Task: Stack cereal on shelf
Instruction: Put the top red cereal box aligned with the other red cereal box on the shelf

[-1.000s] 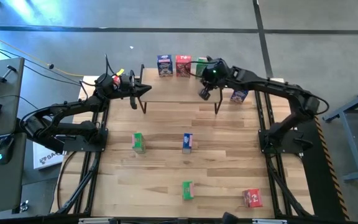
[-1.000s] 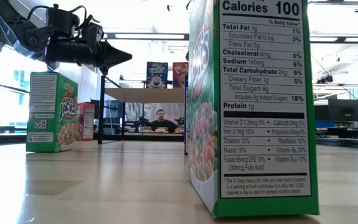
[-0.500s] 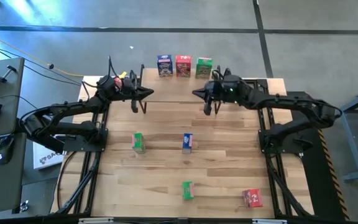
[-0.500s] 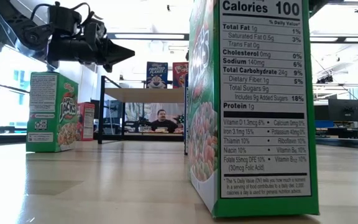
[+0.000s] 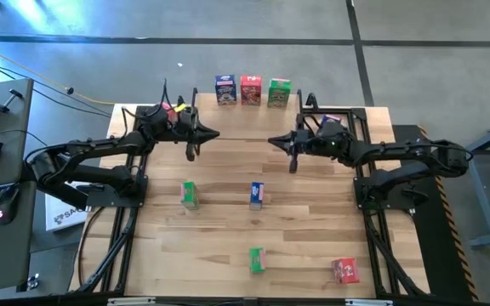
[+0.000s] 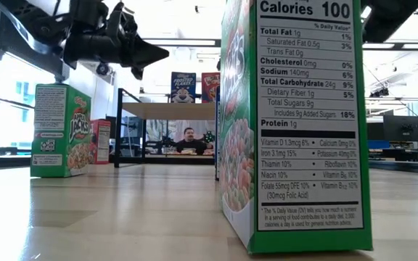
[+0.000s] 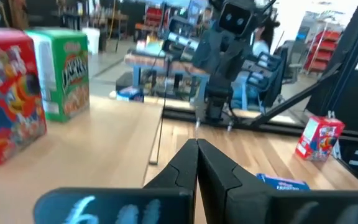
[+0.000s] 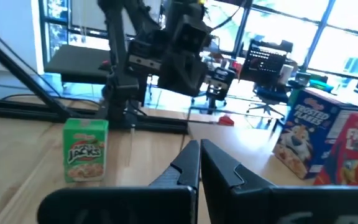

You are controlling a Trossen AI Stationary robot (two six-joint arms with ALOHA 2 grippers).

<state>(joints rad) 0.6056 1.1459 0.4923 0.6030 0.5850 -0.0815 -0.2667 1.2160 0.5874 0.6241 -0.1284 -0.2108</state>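
In the high view the left gripper hangs left of centre in the upper part of the frame, over the left end of the shelf, its fingers pressed together to a point aimed rightward. Its own wrist view shows the two dark fingers meeting with no gap.

Along the shelf's far edge, at upper centre, three cereal boxes stand in a row: a blue box, a red box and a green box.

The right gripper sits right of centre, facing the left one across the shelf, its fingers likewise closed, tip to tip in the right wrist view.

Lower in the frame, on the table, four more boxes stand well apart: a green one at centre left, a blue one at centre, another green one at lower centre and a red one at lower right. A bluish shape under the right arm, near the table's right edge, may be another box, but it is mostly hidden.
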